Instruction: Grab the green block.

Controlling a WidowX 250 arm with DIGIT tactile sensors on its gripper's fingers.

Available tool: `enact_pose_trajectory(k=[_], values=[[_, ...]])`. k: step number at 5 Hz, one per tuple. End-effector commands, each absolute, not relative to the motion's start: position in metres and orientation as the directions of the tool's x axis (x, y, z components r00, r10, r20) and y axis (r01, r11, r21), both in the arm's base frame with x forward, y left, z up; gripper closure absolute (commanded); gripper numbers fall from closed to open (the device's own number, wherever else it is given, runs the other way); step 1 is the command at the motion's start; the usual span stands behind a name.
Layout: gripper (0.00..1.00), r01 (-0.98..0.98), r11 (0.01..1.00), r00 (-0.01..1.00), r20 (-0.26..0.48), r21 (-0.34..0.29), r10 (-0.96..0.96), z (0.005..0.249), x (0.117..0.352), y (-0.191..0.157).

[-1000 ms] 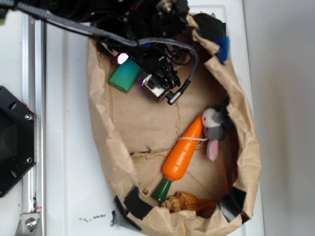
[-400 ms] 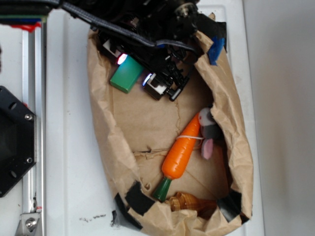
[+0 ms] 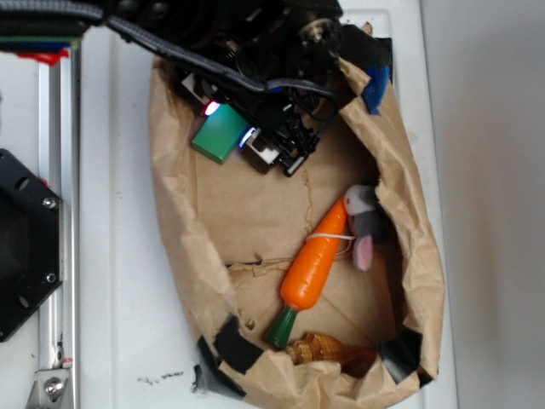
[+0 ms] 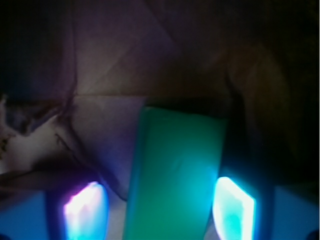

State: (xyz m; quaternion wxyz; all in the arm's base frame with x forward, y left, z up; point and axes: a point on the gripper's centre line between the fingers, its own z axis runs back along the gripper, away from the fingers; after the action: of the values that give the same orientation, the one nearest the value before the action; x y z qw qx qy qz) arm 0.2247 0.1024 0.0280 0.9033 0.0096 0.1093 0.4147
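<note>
The green block [image 3: 220, 133] is seen lying flat on the brown paper [image 3: 255, 204] that lines the workspace, at the far end of that paper from the orange carrot [image 3: 317, 262]. The gripper [image 4: 159, 210] is lowered over the block, and in the wrist view the block [image 4: 175, 175] is found between the two lit fingertips [image 4: 234, 206], with one pad almost touching the block's side and the other pad standing clear across a strip of bare paper. The jaws are therefore judged to be spread and not yet pressed onto anything; nothing is held.

Several risks can be named from this position. The block is not centred between the pads (it sits far closer to one of them), so on closing it may be shoved sideways across the paper before the second pad arrives, and a skewed or edge-only grip could result. The block also looks slightly turned relative to the pads in the wrist view, so contact might be made on a rounded edge, from which a smooth block could squirt out. The crumpled paper wall [image 3: 174, 213] rises just beside the block, and a fold could be pinched together with it or caught by a finger. How low the fingertips stand relative to the block's top cannot be told, so a close made too high might only graze it. The carrot, the grey plush rabbit [image 3: 364, 223] and the shell [image 3: 319, 349] lie well apart from the block and are not thought to be at risk.
</note>
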Motion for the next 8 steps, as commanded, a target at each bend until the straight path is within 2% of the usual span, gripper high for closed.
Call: enact_pose_trajectory(k=[1, 2, 3, 4, 5, 6, 7, 8], values=[[1.00, -0.728, 0.679, 0.664, -0.153, 0.090, 0.732, 0.036, 0.223, 0.109], [1.00, -0.725, 0.684, 0.668, -0.152, 0.087, 0.728, 0.037, 0.222, 0.109], [1.00, -0.668, 0.741, 0.729, -0.141, 0.067, 0.670, 0.039, 0.226, 0.109], [1.00, -0.472, 0.881, 0.881, -0.032, 0.033, 0.473, 0.068, 0.246, 0.097], [1.00, -0.247, 0.969, 0.968, 0.037, 0.014, 0.247, 0.114, 0.270, 0.072], [1.00, -0.127, 0.990, 0.991, 0.039, 0.056, 0.125, 0.134, 0.286, 0.042], [1.00, 0.056, 0.994, 0.995, 0.081, 0.098, -0.064, 0.144, 0.280, 0.019], [1.00, 0.163, 0.976, 0.977, 0.114, 0.145, -0.180, 0.146, 0.262, 0.016]])
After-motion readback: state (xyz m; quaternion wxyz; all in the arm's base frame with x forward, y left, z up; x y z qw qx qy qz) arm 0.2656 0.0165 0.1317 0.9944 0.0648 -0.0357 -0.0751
